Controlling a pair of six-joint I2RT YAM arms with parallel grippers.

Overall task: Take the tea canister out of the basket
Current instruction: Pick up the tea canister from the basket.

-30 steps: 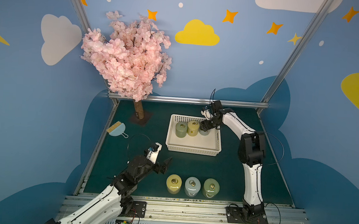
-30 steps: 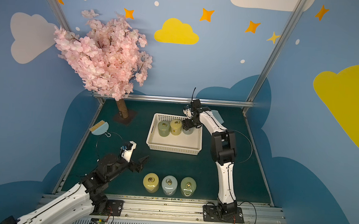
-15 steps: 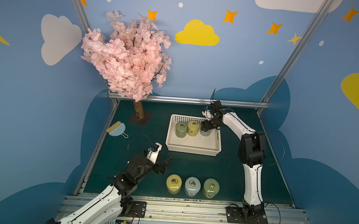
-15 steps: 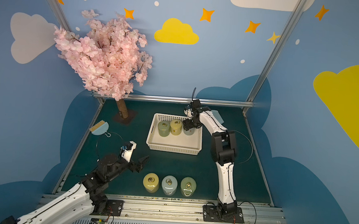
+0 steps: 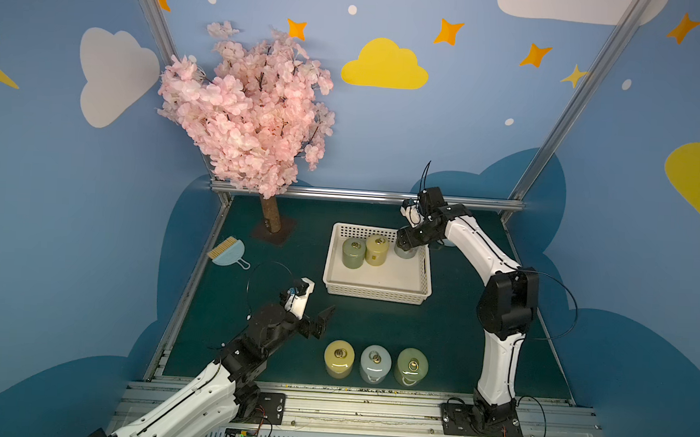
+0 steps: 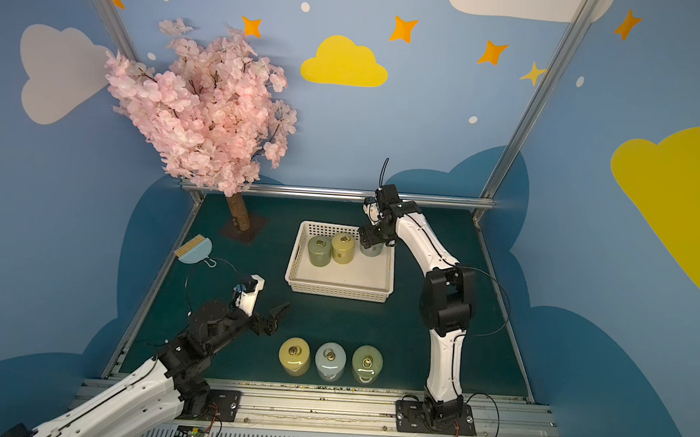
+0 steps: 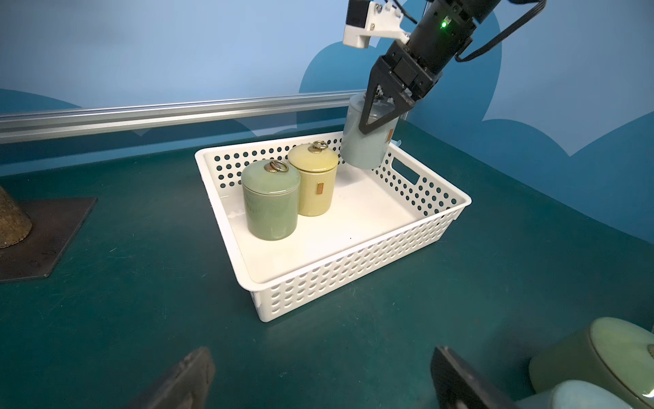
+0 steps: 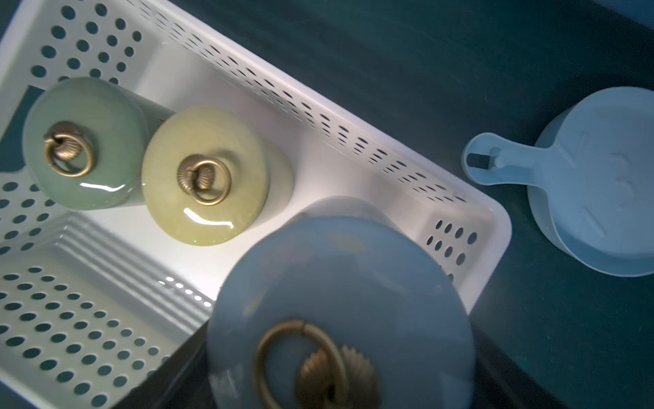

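Canister of pale blue-grey glazed ceramic with brass ring lid hangs slightly tilted directly below the right tool, which grips its sides, above the far right corner of the shallow white perforated plastic basket; the left tool hovers wide open, well apart.

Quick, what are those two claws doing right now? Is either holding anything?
Left gripper: open, holding nothing.
Right gripper: closed on the pale blue canister.
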